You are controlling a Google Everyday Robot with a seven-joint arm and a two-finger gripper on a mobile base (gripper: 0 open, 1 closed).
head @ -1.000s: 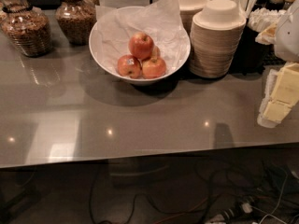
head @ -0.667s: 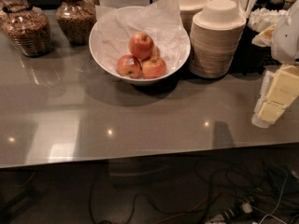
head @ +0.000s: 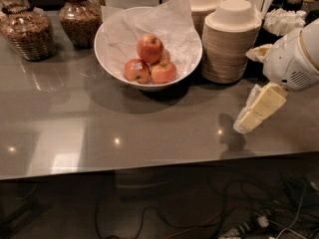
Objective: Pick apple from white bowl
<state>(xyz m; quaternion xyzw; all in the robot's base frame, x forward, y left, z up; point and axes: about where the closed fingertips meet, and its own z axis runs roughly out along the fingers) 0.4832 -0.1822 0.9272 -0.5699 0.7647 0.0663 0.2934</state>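
White bowl (head: pixel 149 86) stands on the table (head: pixel 149 133) toward 12 o'clock, paper-lined. Several apples are heaped inside, the top apple (head: pixel 150 48) uppermost. End effector (head: pixel 249 121) hangs at 3 o'clock above the table, well apart from the bowl. Whether it is released or clenched cannot be told.

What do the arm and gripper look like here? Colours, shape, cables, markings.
The gripper, at the right edge above the grey table, is pale cream, blocky and slab-like. Behind it sits a rounded, glossy white wrist housing with a thin tan band and a small slotted vent. No cables or markings show on it.
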